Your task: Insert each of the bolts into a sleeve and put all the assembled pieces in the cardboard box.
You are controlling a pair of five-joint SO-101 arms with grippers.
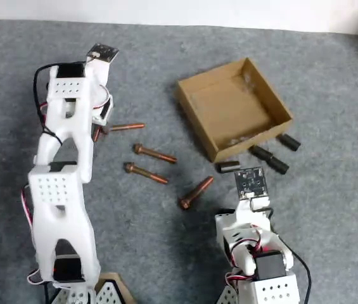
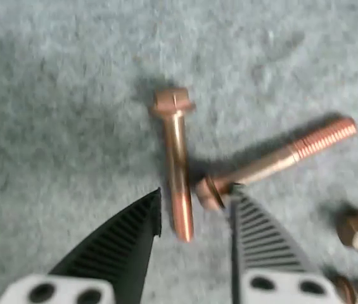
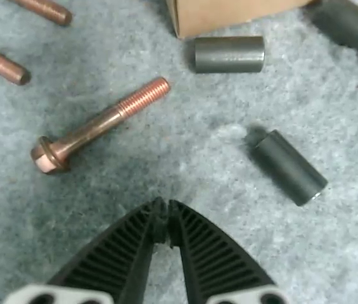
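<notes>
Left jaws parted, copper flanged bolt [image 2: 177,166]

Grey felt tabletop [image 1: 331,209], white wall [image 1: 166,9] behind.

Gap in the left claw [image 2: 195,190] is tight: one bolt [image 2: 177,158] inside, second bolt [image 2: 274,158] crowding beside it. Bare desk [image 3: 191,158] ahead of the right claw [image 3: 164,206].

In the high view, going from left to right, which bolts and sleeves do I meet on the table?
Far bolt → slanted near bolt → lone sleeve → rightmost sleeve. The others overlap and are left out.
</notes>
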